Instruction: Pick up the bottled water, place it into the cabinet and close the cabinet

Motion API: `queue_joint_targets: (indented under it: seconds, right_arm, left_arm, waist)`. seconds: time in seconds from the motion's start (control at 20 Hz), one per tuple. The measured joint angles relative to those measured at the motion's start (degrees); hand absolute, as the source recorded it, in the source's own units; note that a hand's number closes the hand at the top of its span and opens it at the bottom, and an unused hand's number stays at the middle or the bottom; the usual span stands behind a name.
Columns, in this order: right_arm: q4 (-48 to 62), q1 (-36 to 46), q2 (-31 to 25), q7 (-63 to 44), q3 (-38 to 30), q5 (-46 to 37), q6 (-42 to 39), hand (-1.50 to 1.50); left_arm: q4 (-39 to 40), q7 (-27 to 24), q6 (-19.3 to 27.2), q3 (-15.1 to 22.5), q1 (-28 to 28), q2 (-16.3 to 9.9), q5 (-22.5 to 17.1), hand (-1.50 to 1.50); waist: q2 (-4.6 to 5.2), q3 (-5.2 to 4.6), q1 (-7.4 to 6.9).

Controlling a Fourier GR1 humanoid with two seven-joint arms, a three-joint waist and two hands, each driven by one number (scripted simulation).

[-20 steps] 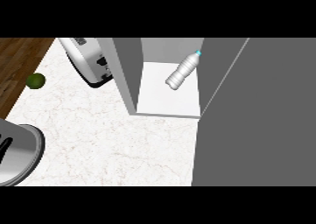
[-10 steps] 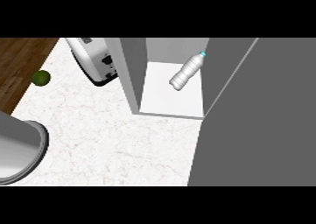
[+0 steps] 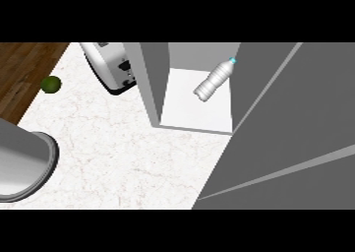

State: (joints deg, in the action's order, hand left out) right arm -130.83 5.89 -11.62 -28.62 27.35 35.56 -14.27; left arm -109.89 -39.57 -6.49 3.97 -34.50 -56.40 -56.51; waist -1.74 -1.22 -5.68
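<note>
The bottled water (image 3: 213, 82) lies on its side on the white shelf (image 3: 187, 110) inside the cabinet, its blue cap pointing to the far right. The cabinet's grey door (image 3: 296, 133) fills the right of the head view and leaves the opening uncovered; its edge runs just right of the bottle. Neither hand shows in the view.
A grey cabinet side wall (image 3: 147, 81) stands left of the shelf. A white toaster (image 3: 111, 66) sits behind it on the marble counter (image 3: 129, 157). A green lime (image 3: 51, 84) lies at the counter's far left edge. A large metal pot (image 3: 16, 165) stands at the left.
The grey door has swung further left across the view, covering more of the counter. The view has shifted, so the pot and toaster sit a little further right.
</note>
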Motion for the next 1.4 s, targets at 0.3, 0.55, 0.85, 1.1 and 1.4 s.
queue_joint_targets:
  seconds: [0.3,0.55,0.85,1.1,1.4]
  right_arm:
    - [7.8,14.54,7.44,-7.89,6.23,-3.48,7.84,1.5]
    - [15.57,29.7,10.33,-10.07,8.86,2.28,12.13,1.5]
    - [28.21,44.78,11.29,-9.21,6.31,11.08,15.15,1.5]
    - [37.5,48.35,11.54,-8.6,2.13,16.81,13.74,1.5]
    - [45.06,46.09,10.81,-6.74,-1.28,18.25,8.75,1.5]
  left_arm:
    - [1.23,-0.68,-4.38,-2.77,-1.48,-1.47,-1.36,-1.5]
    - [2.6,-2.0,-8.98,-5.52,-4.09,-2.22,-1.89,-1.5]
    - [3.53,-2.74,-14.42,-9.22,-9.21,-1.69,-2.75,-1.5]
    - [2.86,-2.25,-16.26,-12.66,-13.32,0.32,-2.73,-1.5]
    - [2.35,-1.14,-18.32,-17.0,-17.18,3.93,-1.53,-1.5]
  waist:
    - [0.91,0.31,-1.81]
    - [1.4,0.69,-2.2]
    - [1.63,0.96,-0.01]
    - [1.72,1.12,1.74]
    - [1.74,1.2,3.3]
